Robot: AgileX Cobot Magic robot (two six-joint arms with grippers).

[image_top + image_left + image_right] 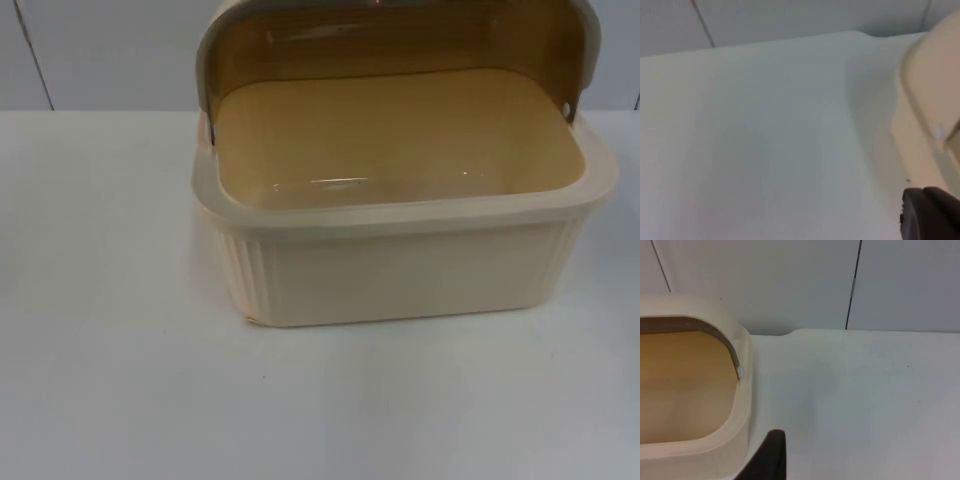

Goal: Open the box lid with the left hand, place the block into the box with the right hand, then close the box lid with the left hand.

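Note:
A cream box (400, 270) with ribbed corners stands at the middle of the table, near the wall. Its lid (400, 25) is swung up and back, so the tan inside (400, 140) lies open with nothing in it. In the left wrist view my left gripper (930, 215) is beside the box's left outer wall (925, 100), a little off it. In the right wrist view my right gripper (767, 460) hangs by the box's right rim (742, 405), well in front of the raised lid (715, 315).
The white table top (120, 390) stretches wide in front of the box and to both sides. The grey partition wall (100, 50) stands right behind the box and lid.

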